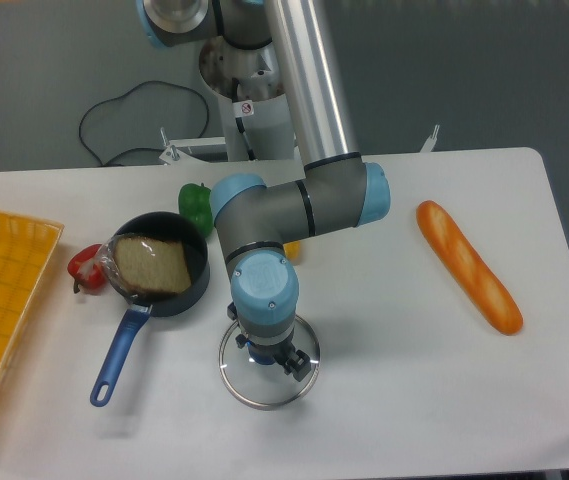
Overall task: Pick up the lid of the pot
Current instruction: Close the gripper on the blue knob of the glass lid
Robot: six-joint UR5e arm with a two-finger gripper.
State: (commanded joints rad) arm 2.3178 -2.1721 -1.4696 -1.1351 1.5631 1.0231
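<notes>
Position: my gripper (272, 356) is lowered over the centre of the pot lid (262, 387), with my wrist directly above it. The wrist housing blocks the view of my fingers. Dark parts show at either side below it, but I cannot tell whether my jaws are apart or closed on the lid's middle.

Lid: glass with a metal rim, lying flat on the white table (414, 380) near the front edge, just right of the pot's blue handle (119, 352).

Pot (192, 285): dark, standing apart from the lid to its upper left, with a wrapped slice of bread (151, 264) inside.

Other items: a red pepper (84, 268) touches the pot's left side, a green pepper (196, 203) sits behind it, a yellow tray (4, 290) lies at the left edge, and a baguette (469, 265) lies well apart at the right.
</notes>
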